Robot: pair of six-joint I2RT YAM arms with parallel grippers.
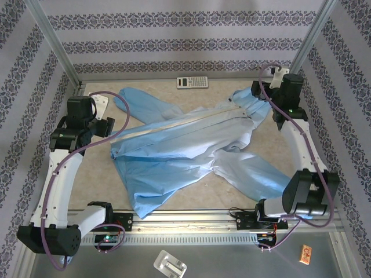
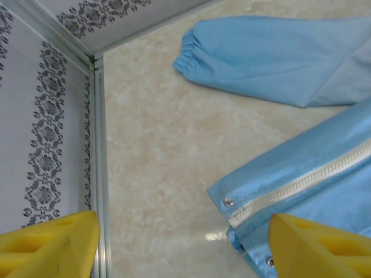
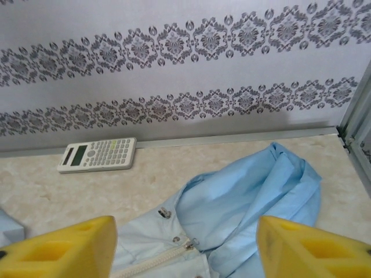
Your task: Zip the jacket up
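A calculator lies on the table beside the patterned wall.

in the left wrist view the jacket runs out past the right and bottom edges. its zipper strip is cut short there, and the sleeve loses its upper part at the right edge. the left gripper shows just the yellow tips of its 2 fingers; the bottom edge cuts the rest. in the right wrist view the bottom edge cuts the right gripper likewise and takes the jacket below its hood. the calculator has keys too small to read. in the top view a small orange item at the near right is too small to tell, and whether the zipper strip is closed cannot be told.
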